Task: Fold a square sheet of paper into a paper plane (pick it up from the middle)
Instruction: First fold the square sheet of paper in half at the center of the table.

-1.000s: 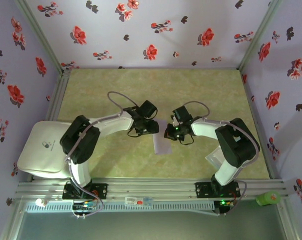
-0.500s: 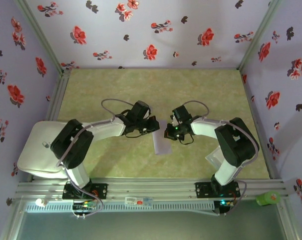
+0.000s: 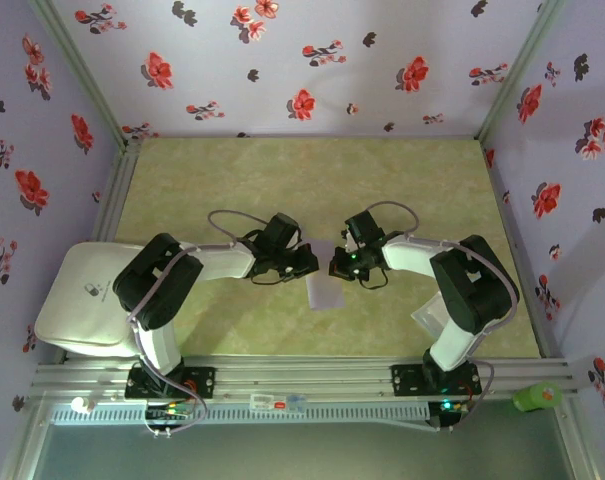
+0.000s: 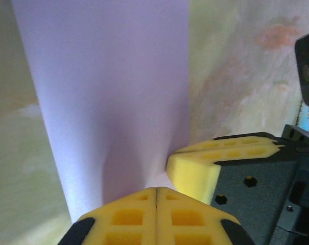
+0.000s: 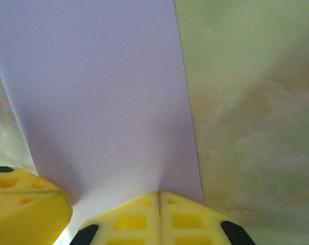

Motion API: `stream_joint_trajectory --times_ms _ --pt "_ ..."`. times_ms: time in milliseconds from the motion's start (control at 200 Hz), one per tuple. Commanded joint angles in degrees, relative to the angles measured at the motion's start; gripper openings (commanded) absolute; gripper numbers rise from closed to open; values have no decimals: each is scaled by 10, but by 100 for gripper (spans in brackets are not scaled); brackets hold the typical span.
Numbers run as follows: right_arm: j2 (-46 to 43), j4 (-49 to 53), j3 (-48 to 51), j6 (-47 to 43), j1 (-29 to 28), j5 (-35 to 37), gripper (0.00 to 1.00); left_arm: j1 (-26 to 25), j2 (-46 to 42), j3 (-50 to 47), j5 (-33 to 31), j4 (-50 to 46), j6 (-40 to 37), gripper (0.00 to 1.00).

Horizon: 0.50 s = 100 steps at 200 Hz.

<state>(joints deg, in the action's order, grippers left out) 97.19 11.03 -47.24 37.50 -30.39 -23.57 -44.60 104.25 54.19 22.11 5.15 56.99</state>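
Observation:
The square sheet of paper (image 3: 327, 292) lies on the green mat as a narrow pale lavender rectangle, apparently folded, with its far end between the two grippers. My left gripper (image 3: 314, 267) comes in from the left and my right gripper (image 3: 335, 268) from the right, nearly touching. In the left wrist view the yellow pads (image 4: 157, 193) are pressed together on the paper (image 4: 108, 92), which puckers toward them. The right gripper's pad (image 4: 194, 176) sits just beside. In the right wrist view the gripper (image 5: 159, 195) is likewise closed on the paper's (image 5: 98, 87) edge.
A white padded mat (image 3: 82, 295) lies at the left edge under the left arm. A whitish translucent plastic square (image 3: 429, 318) sits by the right arm's base. A green object (image 3: 537, 397) rests on the front rail. Floral walls enclose the table.
The left arm has dropped lower and its gripper has slid a little toward the near edge, still at the paper's end. The right arm and the paper look unmoved.

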Motion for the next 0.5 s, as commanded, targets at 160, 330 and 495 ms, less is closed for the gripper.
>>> stream_joint_trajectory --times_ms 160,330,495 --pt "22 54 27 6 3 59 0 4 16 -38 -36 -24 -49 0" --pt "24 44 36 14 2 60 0 6 31 -67 -52 -10 -58 0" --pt "19 47 36 14 2 66 0 6 10 -71 -53 -15 -51 0"
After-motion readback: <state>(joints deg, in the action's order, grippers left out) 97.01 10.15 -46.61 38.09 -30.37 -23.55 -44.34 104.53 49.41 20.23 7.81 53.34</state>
